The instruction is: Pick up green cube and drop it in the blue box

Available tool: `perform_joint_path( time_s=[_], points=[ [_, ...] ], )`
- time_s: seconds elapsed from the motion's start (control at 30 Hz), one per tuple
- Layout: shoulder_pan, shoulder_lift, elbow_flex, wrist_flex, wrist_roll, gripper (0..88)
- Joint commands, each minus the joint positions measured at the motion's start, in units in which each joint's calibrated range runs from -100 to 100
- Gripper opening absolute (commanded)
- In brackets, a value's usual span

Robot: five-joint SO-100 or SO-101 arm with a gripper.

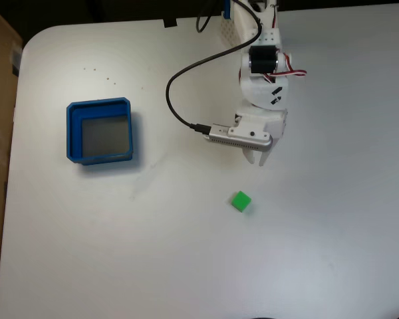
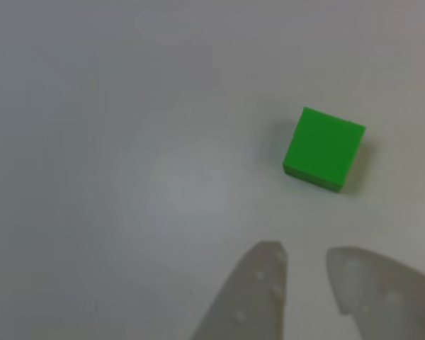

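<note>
The green cube (image 1: 241, 201) lies alone on the white table (image 1: 332, 252), at about 7 o'clock from the gripper (image 1: 259, 159) and well apart from the blue box (image 1: 73, 136) at 9 o'clock. It looks light, rigid, smooth plastic with flat faces; two opposite sides seem the best hold. In the other view the pale fingers (image 2: 258, 297) stand slightly parted, holding nothing.

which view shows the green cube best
The other view: the green cube is large there, top face and one side edge clear, lying ahead of the nearly shut claw. In the fixed view it is a small speck on the white table, below the claw.
</note>
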Motion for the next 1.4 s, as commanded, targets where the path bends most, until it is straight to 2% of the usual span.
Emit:
perform_joint_path(
  time_s=[0.0, 0.6, 0.97, 1.2, 1.37],
  points=[
    [-0.09, 2.23, -5.66, 0.47, -1.37, 1.8],
    [-0.09, 7.91, -8.10, 0.23, -2.15, 1.8],
    [2.58, 20.61, -27.43, 0.31, -2.10, 1.8],
    [2.65, 26.05, -30.23, 0.56, -2.10, 2.1],
    [2.51, 26.13, -30.23, 1.05, -2.10, 8.6]
  ],
)
